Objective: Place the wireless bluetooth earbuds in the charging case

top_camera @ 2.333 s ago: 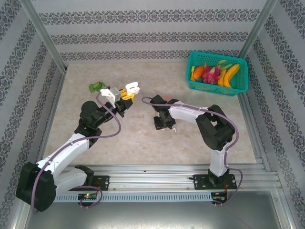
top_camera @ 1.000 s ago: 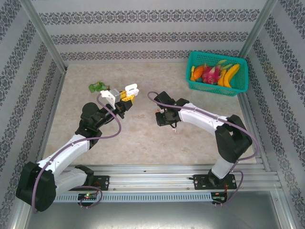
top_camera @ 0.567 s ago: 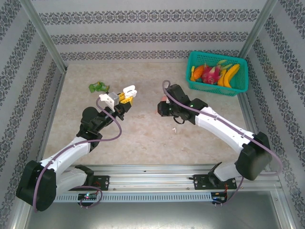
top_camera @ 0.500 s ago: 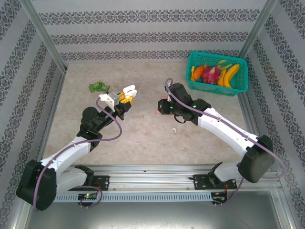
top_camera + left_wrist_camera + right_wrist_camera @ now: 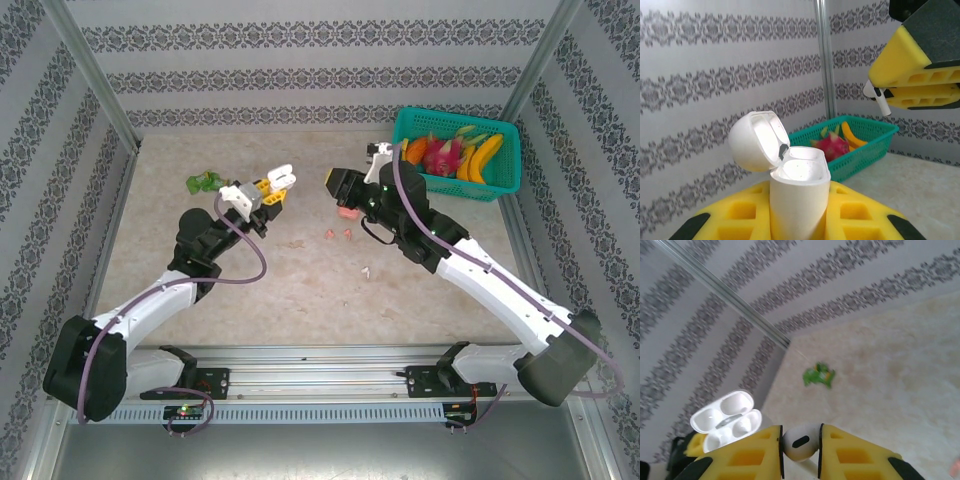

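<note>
Left jaws clamp the open white case (image 5: pixel 799 200), upright. Right jaws pinch a white bud (image 5: pixel 801 441), stem visible from left wrist. Top view adds pink buds (image 5: pixel 345 234) lying on worktop (image 5: pixel 250 290).

The left end effector (image 5: pixel 799 217) clamps a white charging case (image 5: pixel 800 187) between its yellow fingers (image 5: pixel 740 215). The case stands upright with its lid (image 5: pixel 757 140) flipped back to the left. At the top right, the right end effector (image 5: pixel 885 86) pinches a white earbud (image 5: pixel 879 100) between yellow pads. Its stem pokes out and down, above the case and apart from it. Behind the case a teal basket (image 5: pixel 875 131) of fruit (image 5: pixel 832 145) sits on the pale bench (image 5: pixel 925 190) — backed by a patterned wall (image 5: pixel 715 75) and a metal post (image 5: pixel 821 50).
</note>
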Available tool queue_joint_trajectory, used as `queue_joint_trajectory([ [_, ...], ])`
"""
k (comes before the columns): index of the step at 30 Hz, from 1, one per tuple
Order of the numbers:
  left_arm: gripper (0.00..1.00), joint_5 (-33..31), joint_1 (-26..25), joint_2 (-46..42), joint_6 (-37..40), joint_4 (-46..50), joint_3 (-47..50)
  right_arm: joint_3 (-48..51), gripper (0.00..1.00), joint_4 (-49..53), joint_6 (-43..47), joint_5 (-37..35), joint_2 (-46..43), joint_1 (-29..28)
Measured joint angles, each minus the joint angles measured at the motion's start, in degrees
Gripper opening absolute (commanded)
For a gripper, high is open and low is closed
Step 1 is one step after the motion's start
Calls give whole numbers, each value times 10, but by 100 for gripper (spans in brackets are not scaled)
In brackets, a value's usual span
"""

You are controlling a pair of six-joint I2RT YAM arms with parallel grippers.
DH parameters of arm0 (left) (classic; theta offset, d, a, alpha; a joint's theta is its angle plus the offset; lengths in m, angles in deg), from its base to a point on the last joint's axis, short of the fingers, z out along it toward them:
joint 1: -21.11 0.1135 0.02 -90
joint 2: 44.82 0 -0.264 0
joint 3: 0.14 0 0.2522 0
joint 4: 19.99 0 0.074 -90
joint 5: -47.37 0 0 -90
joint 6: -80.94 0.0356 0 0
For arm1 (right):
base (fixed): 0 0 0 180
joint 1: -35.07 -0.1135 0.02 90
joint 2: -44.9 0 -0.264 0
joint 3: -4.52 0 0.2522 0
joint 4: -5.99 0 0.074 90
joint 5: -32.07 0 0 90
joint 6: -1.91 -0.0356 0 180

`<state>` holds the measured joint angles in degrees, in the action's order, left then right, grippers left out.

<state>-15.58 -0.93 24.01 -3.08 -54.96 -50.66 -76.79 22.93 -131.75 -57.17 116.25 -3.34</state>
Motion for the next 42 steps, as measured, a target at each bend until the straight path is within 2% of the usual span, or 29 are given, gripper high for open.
queue_joint_trajectory([
  [7,0,14,-11,43,27,-1,-64,54,23,-149,-23,-7,-26,-9],
  [18,0,17,-40,68,39,11,-82,88,23,-317,-14,-14,-14,-38],
  [30,0,10,-58,68,43,20,-104,115,22,-388,1,-35,12,-61],
  [42,0,-4,-58,68,41,21,-105,126,22,-407,3,-48,27,-73],
])
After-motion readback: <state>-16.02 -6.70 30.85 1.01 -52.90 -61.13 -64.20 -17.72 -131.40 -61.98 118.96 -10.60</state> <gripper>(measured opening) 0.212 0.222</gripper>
